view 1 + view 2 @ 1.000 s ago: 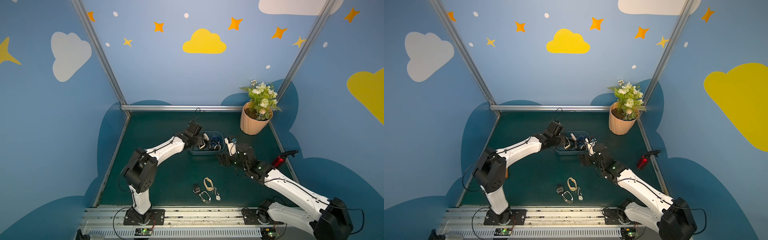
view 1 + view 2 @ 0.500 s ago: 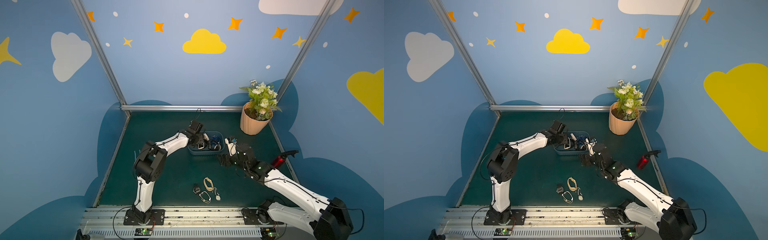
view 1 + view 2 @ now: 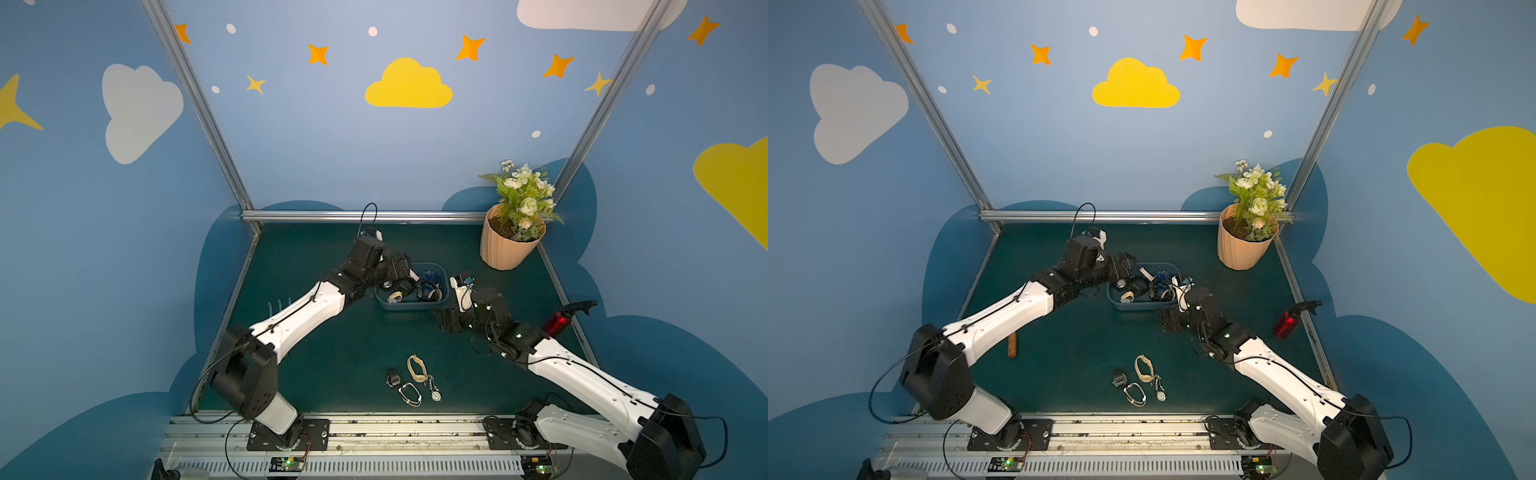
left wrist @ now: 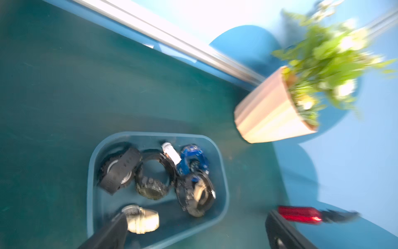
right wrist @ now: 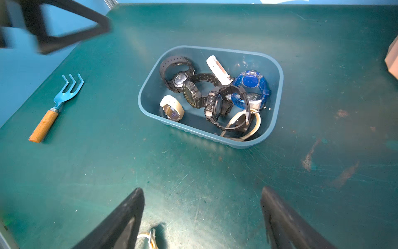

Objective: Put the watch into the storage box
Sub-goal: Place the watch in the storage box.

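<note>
Dark green worktop (image 3: 353, 353) is filling the lower middle of both top views. The storage box (image 3: 411, 308) is sitting mid-frame holding watches (image 3: 424, 289), with the left end effector (image 3: 399, 280) hovering over its left end and the right end effector (image 3: 446, 322) just lower right. Left wrist view is showing fingers (image 4: 107, 232) spread, one beside a beige watch (image 4: 143, 220) inside the box. Right wrist view is showing jaws spread apart.

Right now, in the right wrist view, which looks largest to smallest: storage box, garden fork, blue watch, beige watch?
1. storage box
2. garden fork, long but thin
3. blue watch
4. beige watch, clearly the smallest
</note>
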Robot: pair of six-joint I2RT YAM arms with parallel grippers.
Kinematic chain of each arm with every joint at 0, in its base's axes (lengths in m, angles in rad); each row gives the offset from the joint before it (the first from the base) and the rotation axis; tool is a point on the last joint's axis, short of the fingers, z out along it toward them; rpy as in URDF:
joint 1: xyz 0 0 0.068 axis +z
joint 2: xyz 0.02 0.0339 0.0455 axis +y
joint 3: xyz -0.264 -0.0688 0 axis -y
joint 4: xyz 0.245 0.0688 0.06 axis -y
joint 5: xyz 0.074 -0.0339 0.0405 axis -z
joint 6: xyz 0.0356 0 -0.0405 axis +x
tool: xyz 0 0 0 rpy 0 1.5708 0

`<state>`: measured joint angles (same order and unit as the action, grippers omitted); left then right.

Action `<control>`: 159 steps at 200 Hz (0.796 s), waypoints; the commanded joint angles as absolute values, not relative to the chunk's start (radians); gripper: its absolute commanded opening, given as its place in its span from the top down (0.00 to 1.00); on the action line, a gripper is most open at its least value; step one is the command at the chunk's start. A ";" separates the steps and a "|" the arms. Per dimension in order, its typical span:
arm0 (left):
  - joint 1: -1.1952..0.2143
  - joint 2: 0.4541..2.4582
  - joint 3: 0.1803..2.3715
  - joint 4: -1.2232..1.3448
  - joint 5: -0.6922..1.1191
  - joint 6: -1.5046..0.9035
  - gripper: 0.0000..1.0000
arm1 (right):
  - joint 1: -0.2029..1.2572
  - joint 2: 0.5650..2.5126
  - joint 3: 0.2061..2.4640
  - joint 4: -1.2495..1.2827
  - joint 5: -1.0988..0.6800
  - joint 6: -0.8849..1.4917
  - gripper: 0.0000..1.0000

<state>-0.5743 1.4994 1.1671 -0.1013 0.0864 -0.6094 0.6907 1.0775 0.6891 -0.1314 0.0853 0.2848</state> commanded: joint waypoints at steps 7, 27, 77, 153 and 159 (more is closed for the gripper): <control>-0.576 1.335 0.947 -0.023 0.084 -0.667 0.00 | 0.688 1.099 0.712 -0.120 0.075 0.295 0.14; -0.581 1.192 0.751 0.024 0.062 -0.705 0.00 | 0.689 1.123 0.714 -0.113 0.071 0.300 0.14; -0.587 0.961 0.527 -0.002 0.012 -0.718 0.00 | 0.688 1.199 0.745 -0.101 0.026 0.305 0.14; -0.591 0.997 0.554 0.021 0.029 -0.685 0.00 | 0.730 1.227 0.736 -0.197 -0.033 0.330 0.17; -0.591 1.001 0.552 0.027 0.032 -0.689 0.00 | 0.736 1.219 0.722 -0.204 -0.036 0.338 0.17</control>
